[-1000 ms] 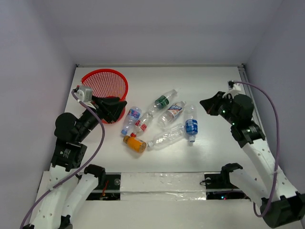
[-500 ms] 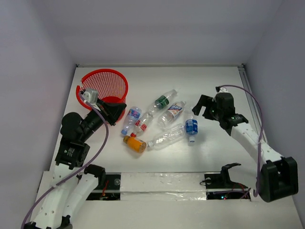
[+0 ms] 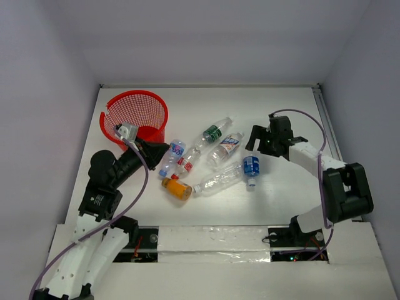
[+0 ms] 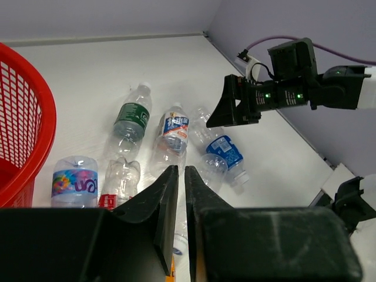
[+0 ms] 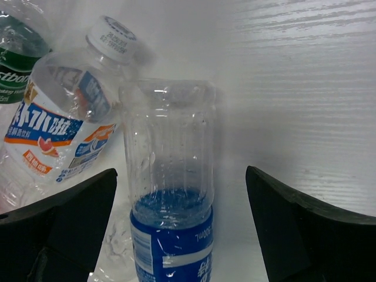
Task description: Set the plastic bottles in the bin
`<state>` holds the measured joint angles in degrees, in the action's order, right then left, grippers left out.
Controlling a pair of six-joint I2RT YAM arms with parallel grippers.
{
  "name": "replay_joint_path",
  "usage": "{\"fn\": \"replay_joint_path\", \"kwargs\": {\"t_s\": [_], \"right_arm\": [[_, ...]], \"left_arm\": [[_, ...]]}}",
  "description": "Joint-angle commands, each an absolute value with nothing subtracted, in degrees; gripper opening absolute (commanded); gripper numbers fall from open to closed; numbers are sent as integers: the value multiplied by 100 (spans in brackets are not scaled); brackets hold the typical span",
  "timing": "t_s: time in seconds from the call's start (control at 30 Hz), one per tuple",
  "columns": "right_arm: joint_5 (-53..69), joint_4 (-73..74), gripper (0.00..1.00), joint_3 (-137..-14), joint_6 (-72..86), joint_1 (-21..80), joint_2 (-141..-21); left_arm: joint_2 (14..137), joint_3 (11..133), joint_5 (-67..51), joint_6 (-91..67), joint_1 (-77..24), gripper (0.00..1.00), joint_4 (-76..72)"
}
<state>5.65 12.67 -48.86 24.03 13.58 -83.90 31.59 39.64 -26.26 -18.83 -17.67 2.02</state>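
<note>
A: Bottles (image 3: pixel 212 180) lie clustered mid-table, just right of the bin (image 3: pixel 135 94); none shows inside it.

B: A first pick is under way, by the look of it; the right gripper (image 5: pixel 179 188) hangs wide open over the blue-label bottle (image 3: pixel 250 165), a finger either side; next, lower and close.

A: Left gripper (image 4: pixel 181 176)?

B: Shut, empty, low beside the bin; a blue-white-orange bottle (image 5: pixel 64 126) lies just beside the target, crowding one finger; bare table (image 3: pixel 294 112) on the other side.
</note>
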Motion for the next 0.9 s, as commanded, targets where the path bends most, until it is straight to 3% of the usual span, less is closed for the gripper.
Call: {"fn": "replay_joint_path", "kwargs": {"t_s": [0.0, 0.27, 0.5, 0.57, 0.67, 0.87], "right_arm": [[720, 1028, 94, -5256, 2276, 1380, -8700], [800, 1151, 88, -5677, 2329, 1380, -9298], [695, 1213, 75, -5643, 2338, 1380, -9448], [554, 1239, 69, -5547, 2347, 1380, -9352], [335, 1335, 52, -5467, 2364, 1380, -9001], [-175, 1950, 46, -5712, 2364, 1380, -7771]], "left_arm": [[3129, 3937, -2602, -1706, -1811, 8, -71], [2997, 3937, -2461, -1626, -1916, 11, -9], [2962, 3902, -2505, -1626, -2021, 16, -9], [2997, 3902, -2627, -1626, -2074, 18, -17], [3050, 3885, -2760, -1626, -2074, 20, -35], [2989, 3894, -2751, -1626, -2127, 21, -9]]}}
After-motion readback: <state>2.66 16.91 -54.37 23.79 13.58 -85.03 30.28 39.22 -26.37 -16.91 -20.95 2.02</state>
